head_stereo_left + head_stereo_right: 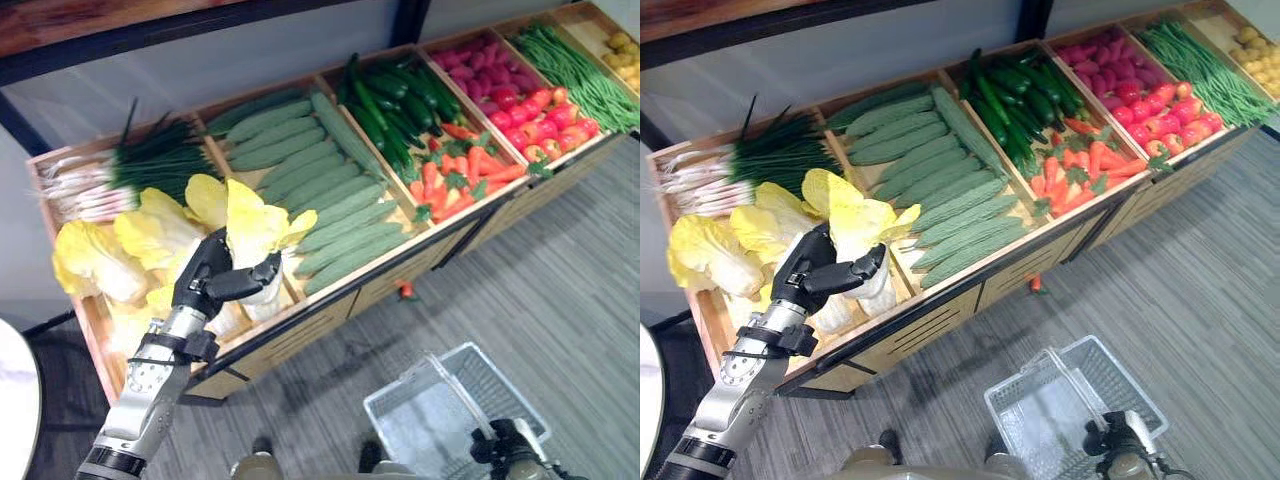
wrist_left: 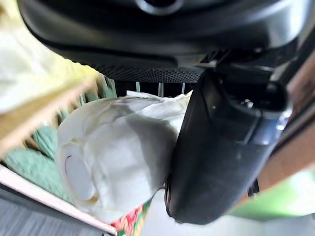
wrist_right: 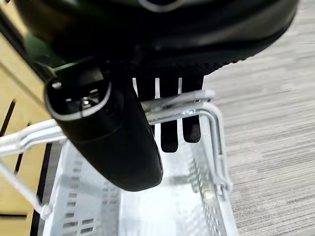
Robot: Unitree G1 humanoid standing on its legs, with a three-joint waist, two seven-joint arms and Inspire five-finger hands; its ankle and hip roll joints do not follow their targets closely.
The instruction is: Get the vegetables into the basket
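Left eye view: left hand (image 1: 205, 280) grips cabbage (image 1: 250, 235) (upright, leaves up).

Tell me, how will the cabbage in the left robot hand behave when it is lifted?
The cabbage has loose yellow leaves, so these may flop or tear. The left robot hand grips its firm, rounded white base, which probably holds well, though that smooth base might slip.

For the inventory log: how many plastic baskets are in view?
1. The white plastic basket hangs over the grey floor, in front of the wooden vegetable stand, its handle held by the right robot hand.
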